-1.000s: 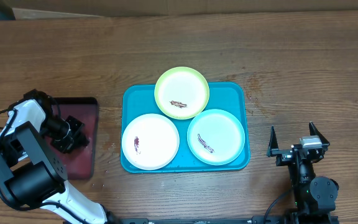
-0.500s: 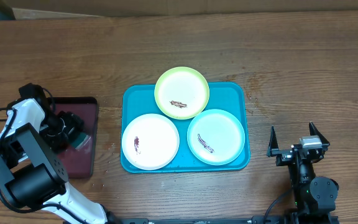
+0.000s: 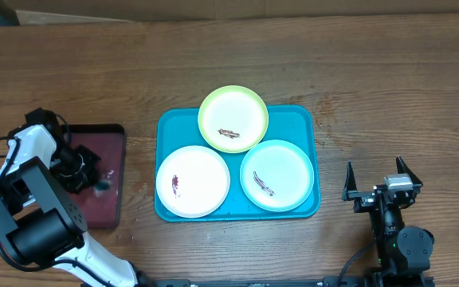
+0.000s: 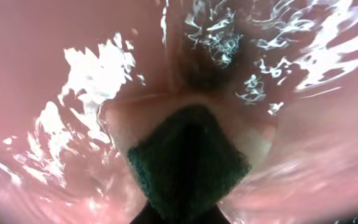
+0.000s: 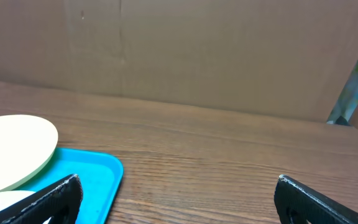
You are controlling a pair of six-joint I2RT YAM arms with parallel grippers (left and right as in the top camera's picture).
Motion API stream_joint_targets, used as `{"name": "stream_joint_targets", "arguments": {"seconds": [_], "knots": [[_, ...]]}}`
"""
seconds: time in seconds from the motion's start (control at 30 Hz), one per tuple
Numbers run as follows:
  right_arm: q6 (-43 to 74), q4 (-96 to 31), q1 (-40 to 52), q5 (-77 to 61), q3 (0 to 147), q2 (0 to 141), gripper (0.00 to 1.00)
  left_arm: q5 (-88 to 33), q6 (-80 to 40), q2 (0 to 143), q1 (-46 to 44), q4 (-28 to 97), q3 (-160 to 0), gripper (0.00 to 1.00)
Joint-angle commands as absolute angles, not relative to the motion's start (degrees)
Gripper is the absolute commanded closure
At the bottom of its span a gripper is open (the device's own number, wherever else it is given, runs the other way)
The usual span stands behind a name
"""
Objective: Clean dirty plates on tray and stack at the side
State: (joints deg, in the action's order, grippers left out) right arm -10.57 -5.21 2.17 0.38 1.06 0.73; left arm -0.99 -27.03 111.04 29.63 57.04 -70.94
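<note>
Three plates lie on the turquoise tray (image 3: 305, 119): a yellow-green plate (image 3: 233, 112) at the back, a white plate (image 3: 198, 187) front left and a mint-rimmed plate (image 3: 285, 163) front right. Each carries a dark brown smear. My left gripper (image 3: 90, 177) is down over the maroon tray (image 3: 106, 143), left of the turquoise one. In the left wrist view this gripper (image 4: 182, 214) is shut on a dark-green sponge (image 4: 188, 162), close above the wet, glistening maroon surface (image 4: 42, 62). My right gripper (image 3: 374, 171) stands open to the right of the turquoise tray (image 5: 98, 171), with nothing between its fingers.
Bare wooden tabletop (image 3: 389, 88) surrounds both trays. A brown cardboard wall (image 5: 197, 50) rises behind the table's far edge. The yellow-green plate (image 5: 14, 149) overhangs the back rim of the turquoise tray.
My left gripper spread its fingers over the maroon tray, then shut on the sponge and shifted slightly left. The right arm and the plates have not moved.
</note>
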Motion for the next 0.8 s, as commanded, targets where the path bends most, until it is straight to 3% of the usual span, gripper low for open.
{"name": "stream_joint_targets", "arguments": {"seconds": [0.0, 0.47, 0.77], "knots": [[-10.57, -4.84, 1.85, 0.38, 0.49, 0.16, 0.0, -1.04, -26.74, 111.57, 29.71, 60.14, -75.31, 0.96], [-10.57, -4.84, 1.85, 0.38, 0.49, 0.16, 0.0, -8.38, -20.93, 84.62, 29.65, 60.77, -82.74, 0.96], [-10.57, -4.84, 1.85, 0.38, 0.49, 0.16, 0.0, -9.3, -24.23, 90.39, 30.28, 58.28, -79.05, 0.96]]}}
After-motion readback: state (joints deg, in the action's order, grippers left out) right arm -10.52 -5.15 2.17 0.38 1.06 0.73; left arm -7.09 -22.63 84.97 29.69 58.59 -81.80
